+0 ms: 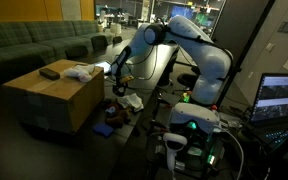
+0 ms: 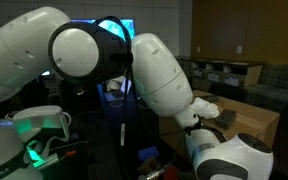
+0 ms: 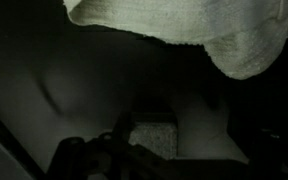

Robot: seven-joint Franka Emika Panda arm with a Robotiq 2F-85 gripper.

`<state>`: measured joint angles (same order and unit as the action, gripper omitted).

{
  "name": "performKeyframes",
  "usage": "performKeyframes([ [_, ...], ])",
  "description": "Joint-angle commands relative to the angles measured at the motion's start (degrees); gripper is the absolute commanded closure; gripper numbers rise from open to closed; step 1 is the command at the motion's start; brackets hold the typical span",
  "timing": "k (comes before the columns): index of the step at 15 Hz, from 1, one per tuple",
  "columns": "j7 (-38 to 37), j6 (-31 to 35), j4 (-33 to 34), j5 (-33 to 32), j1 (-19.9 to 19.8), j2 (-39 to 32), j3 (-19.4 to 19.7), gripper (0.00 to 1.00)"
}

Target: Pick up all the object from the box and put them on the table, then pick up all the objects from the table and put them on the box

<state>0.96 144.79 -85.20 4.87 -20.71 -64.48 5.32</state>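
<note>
A cardboard box (image 1: 54, 95) stands at the left; it also shows in an exterior view (image 2: 259, 125). On its top lie a white cloth (image 1: 81, 70) and a dark flat object (image 1: 49, 72). My gripper (image 1: 114, 78) hangs over the table, right of the box, just behind another white cloth. The wrist view is very dark. It shows this other white cloth (image 3: 194, 28) along the top and a grey speckled patch (image 3: 154, 135) lower down. The fingers are lost in shadow, so I cannot tell whether they are open or shut.
The table under the box holds a white object (image 1: 131, 100), a blue object (image 1: 104, 128) and other small items. A green sofa (image 1: 34, 45) stands behind. A laptop (image 1: 282, 98) sits at the right. The arm (image 2: 154, 70) blocks most of an exterior view.
</note>
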Motion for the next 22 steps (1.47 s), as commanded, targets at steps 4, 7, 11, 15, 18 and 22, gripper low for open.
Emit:
performKeyframes([
  [4,0.8,-1.4,7.2,-0.1,-0.4,-3.4,1.6,0.0],
  [7,1.6,0.0,7.7,-0.8,0.0,-2.2,2.1,0.0],
  [11,0.9,-1.2,11.1,-1.9,0.9,-3.5,3.1,0.0],
  [15,-1.2,-2.5,12.8,-2.8,2.0,-5.9,4.7,0.0],
  [18,-2.7,-3.0,13.8,-3.2,2.5,-7.8,6.2,0.0],
  [22,-4.2,-3.6,15.8,-3.4,2.7,-10.0,7.3,0.0],
])
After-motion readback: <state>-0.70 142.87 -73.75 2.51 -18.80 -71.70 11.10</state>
